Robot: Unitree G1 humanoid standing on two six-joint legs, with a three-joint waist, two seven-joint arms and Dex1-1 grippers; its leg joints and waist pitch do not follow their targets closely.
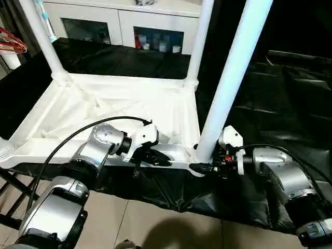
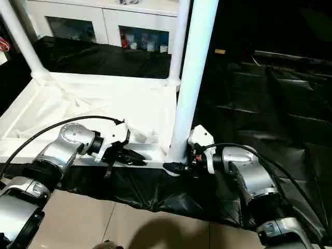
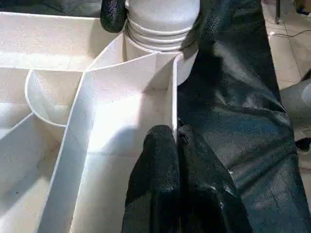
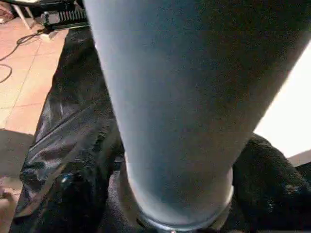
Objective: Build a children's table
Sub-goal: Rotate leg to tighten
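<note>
The white table top (image 1: 119, 104) lies upside down on a black sheet, ribbed underside up. Four white legs stand in its corner sockets: far left (image 1: 41, 36), far right, near right and near left, the last with only its base in view. My left gripper (image 1: 161, 158) is shut on the top's near rim wall (image 3: 172, 97), just left of the near right socket. My right gripper (image 1: 205, 167) is shut around the base of the near right leg (image 4: 175, 121), with a black finger (image 4: 272, 194) on each side of it.
The black sheet (image 1: 290, 104) covers the work surface and hangs over its front edge above a tiled floor (image 1: 155, 223). A white glass-doored cabinet (image 1: 124, 26) stands behind. A red wire object (image 1: 10, 41) hangs at far left.
</note>
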